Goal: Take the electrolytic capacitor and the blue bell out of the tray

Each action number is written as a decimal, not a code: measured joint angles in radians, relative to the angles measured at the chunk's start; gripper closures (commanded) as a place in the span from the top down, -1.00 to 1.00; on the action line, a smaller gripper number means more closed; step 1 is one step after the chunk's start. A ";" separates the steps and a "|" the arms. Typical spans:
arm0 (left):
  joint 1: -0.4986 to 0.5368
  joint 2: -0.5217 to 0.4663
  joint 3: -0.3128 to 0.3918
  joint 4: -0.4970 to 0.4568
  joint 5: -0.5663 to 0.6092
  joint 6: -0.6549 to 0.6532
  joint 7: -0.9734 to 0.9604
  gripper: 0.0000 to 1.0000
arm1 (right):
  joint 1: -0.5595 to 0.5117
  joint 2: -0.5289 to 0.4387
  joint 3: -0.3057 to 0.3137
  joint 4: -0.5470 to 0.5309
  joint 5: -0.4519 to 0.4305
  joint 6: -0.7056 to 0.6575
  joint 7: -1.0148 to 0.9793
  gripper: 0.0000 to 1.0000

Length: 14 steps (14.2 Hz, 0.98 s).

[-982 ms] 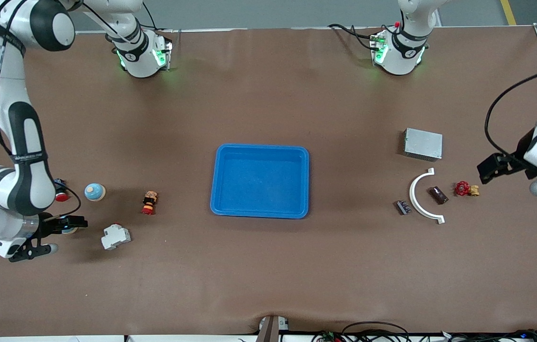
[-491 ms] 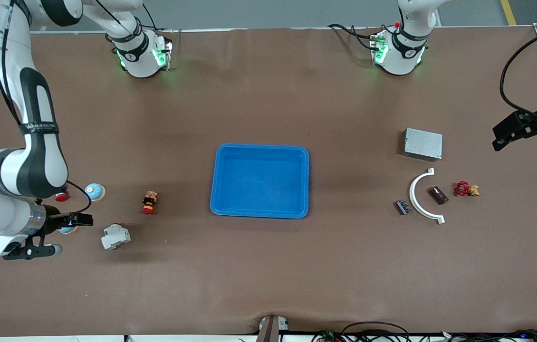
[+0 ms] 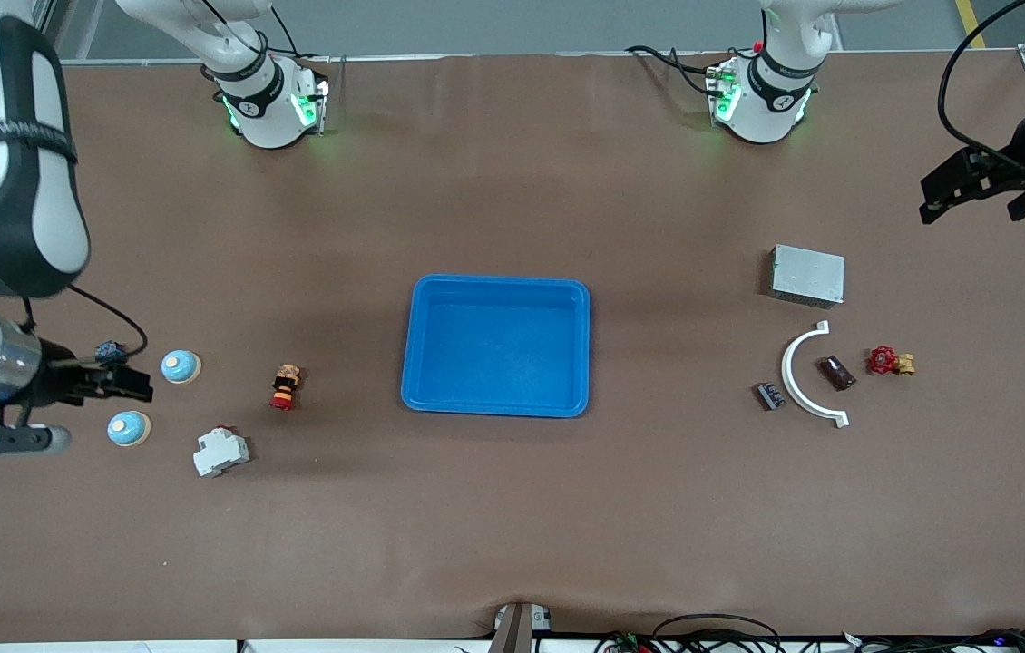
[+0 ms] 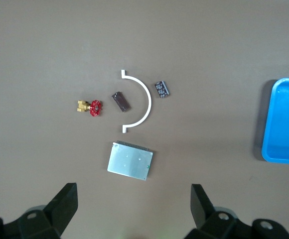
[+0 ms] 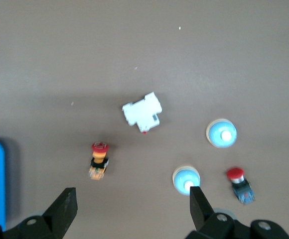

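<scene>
Bells first: two blue bells [image 3: 129, 428] [image 3: 180, 366] sit on the table at approx 9 o'clock from the tray [image 3: 496, 283], neither in it. At 3 o'clock the electrolytic capacitor [image 3: 836, 373] lies inside the white arc [image 3: 789, 363]. Tray's empty, so removal looks done. Right gripper [image 3: 136, 385] hangs spread, holding nothing, beside the bells. Left gripper [image 3: 939, 195] is spread too, over the table at 2 o'clock. Best now: lift straight up w/o sweeping parts.

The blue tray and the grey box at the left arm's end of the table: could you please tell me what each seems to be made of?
The tray looks like moulded plastic: uniform bright blue, rounded corners, soft sheen. The grey box looks like bare metal, probably aluminium or steel sheet: dull silver, flat faces, crisp edges.
</scene>
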 measured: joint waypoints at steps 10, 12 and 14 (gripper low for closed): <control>0.001 -0.041 0.010 -0.019 -0.003 -0.008 0.047 1.00 | -0.001 -0.249 -0.005 0.017 0.000 -0.238 0.036 1.00; 0.001 -0.039 0.012 -0.019 0.001 -0.009 0.047 1.00 | -0.001 -0.269 -0.008 0.017 0.000 -0.254 0.043 1.00; 0.002 -0.030 0.012 -0.012 0.024 -0.008 0.047 1.00 | -0.004 -0.274 -0.011 0.014 0.000 -0.258 0.045 1.00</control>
